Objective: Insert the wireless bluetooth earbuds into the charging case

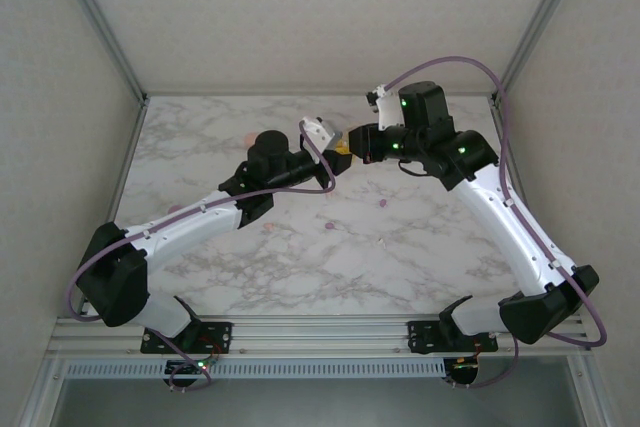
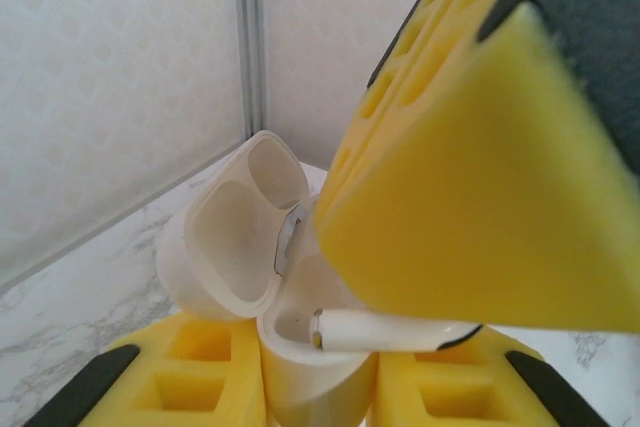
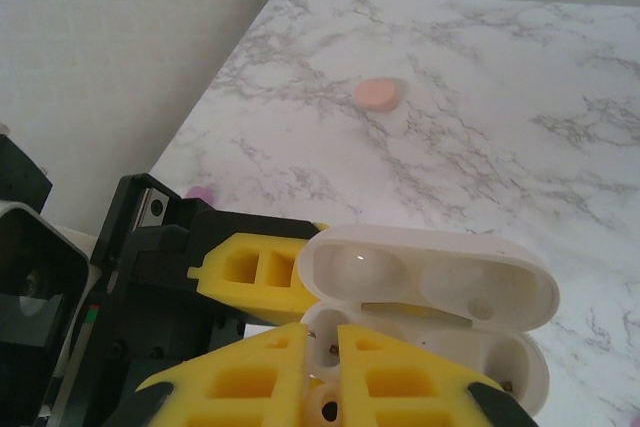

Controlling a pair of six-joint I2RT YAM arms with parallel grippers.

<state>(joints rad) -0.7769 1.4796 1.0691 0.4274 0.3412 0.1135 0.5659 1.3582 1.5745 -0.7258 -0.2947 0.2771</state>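
White case: it is held off the bench between the left jaws, with its mouth open; in the right wrist view it sits just beyond the right fingers.
Lid: it is swung fully back on the hinge, and both hollows inside it are bare.
Left gripper: the jaws are closed narrow on the lower body of the case, with one yellow finger on each side of it.
Right gripper: it meets the left gripper tip to tip above the back middle of the bench. The jaws are narrow and pinch the earbud.
Earbud: it is white and lies crosswise under a right finger, with one end at the mouth of the case. From the right wrist it shows between the two yellow tips. I cannot tell whether it already sits in its well.
Pink case: it lies flat on the marble, well apart from both grippers, toward the back.
Purple specks: there are two on the bench in front of the grippers, the other at. They are too small to tell what they are.
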